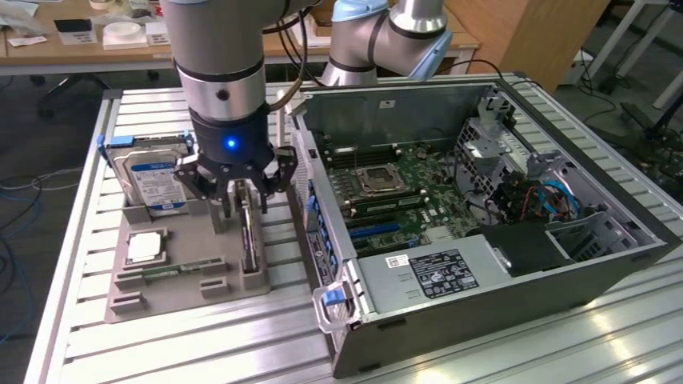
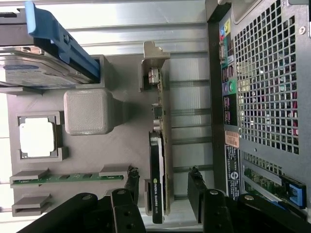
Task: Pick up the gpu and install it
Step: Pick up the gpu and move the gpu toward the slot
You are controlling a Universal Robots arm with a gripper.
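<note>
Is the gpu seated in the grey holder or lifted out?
Seated: the gpu stands on edge, slotted in the holder, gripper fingers open either side.

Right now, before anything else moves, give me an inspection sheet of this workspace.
Surface: slatted metal table carrying a grey fixture tray.
Job's things: gpu standing on edge in a tray slot; open computer case beside the tray, on the exterior view's right.
Clutter: hard drive, processor chip and memory stick, all seated in the tray.
Grippers: tool open, one finger on each side of the gpu, with a gap on both sides.
Cables: blue cables inside the case.
Surroundings: second arm behind the case; desk beyond the table.
</note>
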